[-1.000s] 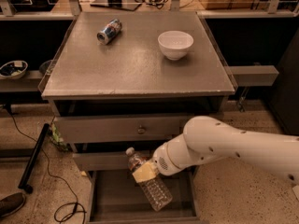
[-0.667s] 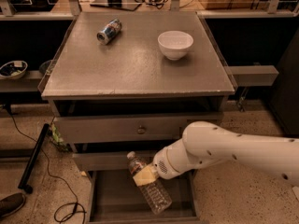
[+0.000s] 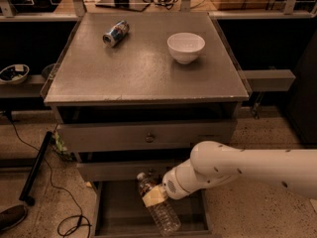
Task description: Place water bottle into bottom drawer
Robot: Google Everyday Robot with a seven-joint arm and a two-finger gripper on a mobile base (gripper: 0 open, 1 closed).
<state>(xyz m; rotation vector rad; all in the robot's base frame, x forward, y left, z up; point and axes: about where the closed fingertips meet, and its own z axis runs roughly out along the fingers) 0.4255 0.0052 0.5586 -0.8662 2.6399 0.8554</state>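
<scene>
"What changed just now?"

"Not much. The arm (image 3: 237, 165) has gone down a little. So the bottle (image 3: 164, 218) sits lower than it did a second ago."

"Where is the bottle?"

"Over the open bottom drawer (image 3: 120, 211). It leans, with its cap up and to the left and its bottom down by the front of the drawer. I can't tell if it touches the floor of the drawer yet."

"Is the gripper (image 3: 154, 196) holding it?"

"Yes. It pinches the bottle just under the neck, right over the drawer."

"So is the job done?"

"Almost, I think. The bottle is going in, but the gripper has not let go. I'd guess it needs to go a bit lower and then open up."

"What's in the drawer?"

"I see only grey floor and the bottle. The arm hides the right side."

"And the bowl (image 3: 185, 46)?"

"It stands on the top (image 3: 143, 73), and I see nothing in it. A can (image 3: 115, 32) lies on its side near the back left. The drawer with the knob (image 3: 150, 138) is closed."
</scene>
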